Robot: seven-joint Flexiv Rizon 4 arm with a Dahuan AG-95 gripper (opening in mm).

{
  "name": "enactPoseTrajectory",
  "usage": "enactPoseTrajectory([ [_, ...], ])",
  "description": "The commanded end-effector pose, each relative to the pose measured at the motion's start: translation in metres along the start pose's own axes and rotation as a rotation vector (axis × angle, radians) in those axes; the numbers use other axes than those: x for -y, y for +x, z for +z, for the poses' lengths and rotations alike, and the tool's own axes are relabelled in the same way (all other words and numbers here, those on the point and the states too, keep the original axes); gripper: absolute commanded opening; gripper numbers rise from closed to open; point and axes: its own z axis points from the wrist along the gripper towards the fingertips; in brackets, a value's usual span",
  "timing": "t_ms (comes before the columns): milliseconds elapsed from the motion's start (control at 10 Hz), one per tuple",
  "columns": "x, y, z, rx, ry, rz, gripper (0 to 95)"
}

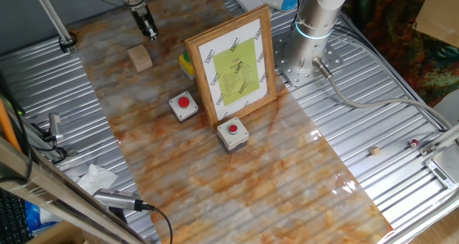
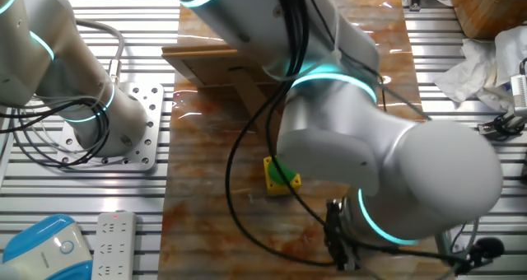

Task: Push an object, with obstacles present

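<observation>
Toward the far-left corner of the marbled mat, the wooden cube is sitting free, nothing touching it. Gripper is hanging just beyond the cube on its far-right side, fingers pointing down and looking pinched close together with nothing between them; a small gap to the cube is showing, no contact. Moving right, the first grey button box is sitting mid-mat, near the left foot of the wood-framed picture. That picture is standing upright, leaning slightly back, its yellow-green sheet facing the near edge. A yellow-green block is peeking out behind the frame's left edge; in the other fixed view it is lying on the mat behind the frame's back prop. The second grey button box is sitting just in front of the frame's near-left corner, almost touching its base. Arm base is standing off the mat's far-right edge on the slatted metal table. In the other fixed view the arm's body is blocking the cube.
</observation>
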Motion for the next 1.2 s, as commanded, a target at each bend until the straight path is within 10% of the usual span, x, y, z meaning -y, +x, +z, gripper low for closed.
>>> enactPoseTrajectory([
  [100, 0.006, 0.001, -0.003, -0.002, -0.004, -0.017, 0.0],
  [1200, 0.023, 0.007, 0.0, -0.031, 0.015, -0.187, 0.0],
])
